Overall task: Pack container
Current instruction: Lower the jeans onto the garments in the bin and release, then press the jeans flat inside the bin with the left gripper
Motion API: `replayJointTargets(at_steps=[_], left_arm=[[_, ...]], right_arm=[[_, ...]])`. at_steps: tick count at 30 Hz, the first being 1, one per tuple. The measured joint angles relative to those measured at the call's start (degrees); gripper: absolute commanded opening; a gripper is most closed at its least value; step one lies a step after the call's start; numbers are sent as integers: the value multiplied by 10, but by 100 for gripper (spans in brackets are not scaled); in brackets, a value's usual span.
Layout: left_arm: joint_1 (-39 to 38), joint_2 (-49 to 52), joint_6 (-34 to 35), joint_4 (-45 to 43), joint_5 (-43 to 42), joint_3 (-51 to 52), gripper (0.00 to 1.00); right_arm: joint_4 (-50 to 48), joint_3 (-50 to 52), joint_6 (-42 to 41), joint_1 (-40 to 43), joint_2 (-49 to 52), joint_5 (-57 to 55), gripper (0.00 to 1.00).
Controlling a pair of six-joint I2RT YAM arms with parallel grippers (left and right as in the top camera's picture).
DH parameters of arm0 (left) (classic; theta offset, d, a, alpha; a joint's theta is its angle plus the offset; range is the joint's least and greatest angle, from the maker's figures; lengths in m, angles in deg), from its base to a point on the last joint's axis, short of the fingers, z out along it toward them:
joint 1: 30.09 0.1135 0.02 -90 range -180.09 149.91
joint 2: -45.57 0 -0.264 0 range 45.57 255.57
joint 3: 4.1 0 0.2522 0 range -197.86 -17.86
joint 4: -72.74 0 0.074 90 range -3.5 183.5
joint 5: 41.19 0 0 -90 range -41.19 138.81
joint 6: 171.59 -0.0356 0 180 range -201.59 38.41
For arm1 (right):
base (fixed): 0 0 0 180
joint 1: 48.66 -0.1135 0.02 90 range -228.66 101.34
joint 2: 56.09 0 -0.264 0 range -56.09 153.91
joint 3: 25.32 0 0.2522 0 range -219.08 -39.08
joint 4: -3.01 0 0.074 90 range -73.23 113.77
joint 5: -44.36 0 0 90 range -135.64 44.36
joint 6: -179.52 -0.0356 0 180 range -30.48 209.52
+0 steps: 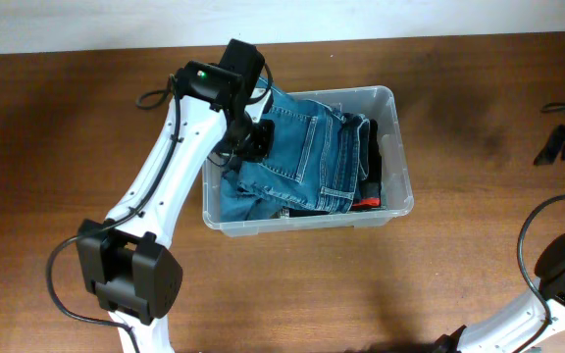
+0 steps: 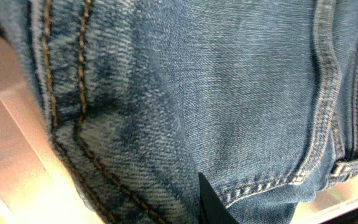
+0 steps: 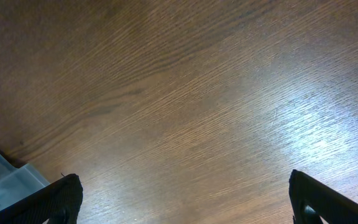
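Item: container (image 1: 307, 225), clear plastic, at centre of the overhead view on a brown wooden table (image 1: 459, 275), long side running left to right. Contents: folded blue jeans (image 1: 307, 157) filling the left and middle and rising to about rim height; a dark garment (image 1: 372, 157) upright against the right wall; a red item (image 1: 365, 203) showing low at the right (too small to identify). Packing judged well advanced, the jeans being the top layer and probably pressed down so the load sits below the rim. Left gripper (image 1: 252, 142): reaching in over the upper left rim of the container and lying on the jeans at their left edge. In the left wrist view denim (image 2: 197, 93) fills nearly the whole frame, with one dark finger (image 2: 211, 202) at bottom centre against the cloth and pale container plastic (image 2: 17, 155) at lower left. Whether the jaws pinch a fold or merely press cannot be told. Right gripper (image 3: 185, 199): jaws wide apart, at the two lower corners of the right wrist view, holding nothing, above bare table (image 3: 185, 93), a container corner (image 3: 5, 177) at lower left; apparently parked clear of the work.
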Motion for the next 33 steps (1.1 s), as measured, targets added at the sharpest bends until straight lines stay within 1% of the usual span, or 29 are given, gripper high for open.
replayJointTargets(at_steps=[1, 2, 3, 5, 7, 9, 11, 12, 13, 15, 16, 17, 21, 23, 26, 28, 29, 30, 33], left_arm=[[0, 0, 10, -4, 3, 12, 9], [0, 0, 18, -6, 6, 26, 22], [1, 0, 22, -8, 9, 35, 26], [0, 0, 31, 2, 12, 48, 50], [0, 0, 32, 10, 12, 52, 67], [0, 0, 36, 19, 11, 52, 77], [0, 0, 37, 28, 13, 52, 78], [0, 0, 37, 35, 13, 52, 75], [0, 0, 37, 37, 13, 52, 66], [0, 0, 40, 38, 14, 52, 58], [0, 0, 38, 35, 18, 52, 52], [0, 0, 41, 34, 21, 52, 48], [0, -1, 57, 34, 49, 46, 49], [0, -10, 68, 30, 69, 36, 56], [-1, -34, 77, 25, 88, 29, 62], [-1, -57, 82, 21, 100, 24, 61], [-1, -65, 82, 13, 104, 22, 56], [-1, -68, 82, -3, 106, 20, 48], [-1, -68, 87, -52, 111, 19, 6]], right_arm=[[0, 0, 0, 0, 0, 0, 98], [0, 0, 0, 0, 0, 0, 98], [0, 0, 0, 0, 0, 0, 98], [0, 0, -1, 0, 0, 0, 98], [0, 0, 0, 0, 0, 0, 98], [0, 0, -1, 0, 0, 0, 98], [0, 0, 0, 0, 0, 0, 98], [0, 0, 0, 0, 0, 0, 98], [0, 0, 0, 0, 0, 0, 99], [0, 0, 0, 0, 0, 0, 99], [0, 0, -1, 0, 0, 0, 98], [0, 0, 0, 0, 0, 0, 98], [0, 0, 0, 0, 0, 0, 98], [0, 0, 0, 0, 0, 0, 98], [0, 0, 0, 0, 0, 0, 98], [0, 0, 0, 0, 0, 0, 98], [0, 0, 0, 0, 0, 0, 98], [0, 0, 0, 0, 0, 0, 98], [0, 0, 0, 0, 0, 0, 98]])
